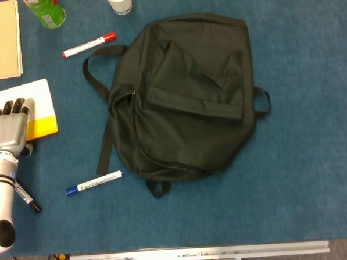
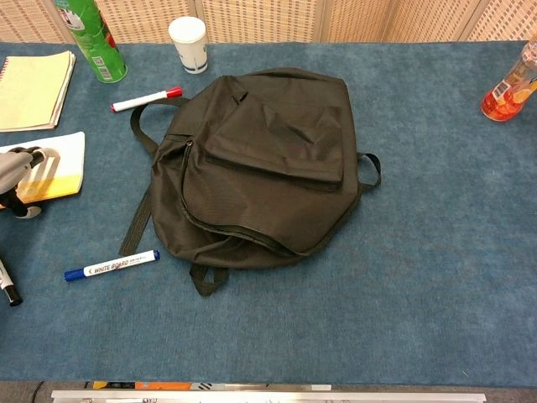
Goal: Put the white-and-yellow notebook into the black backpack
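Observation:
The white-and-yellow notebook (image 1: 38,108) lies at the table's left edge, white at the far end with a yellow band nearest me. My left hand (image 1: 9,130) lies over its left part, fingers on top and thumb at the near edge, gripping it. The chest view shows the same notebook (image 2: 63,164) under the left hand (image 2: 15,172). The black backpack (image 1: 189,100) lies flat in the middle of the table with its zipper line curving along the near side; I cannot tell whether it is open. My right hand is out of both views.
A blue marker (image 1: 93,183) lies near the backpack's lower strap, with a black marker (image 1: 26,199) beside my left forearm and a red marker (image 1: 89,45) farther back. At the back left are a tan notebook (image 1: 0,37), green can (image 1: 45,11) and white cup (image 1: 119,2). An orange bottle (image 2: 508,88) stands far right.

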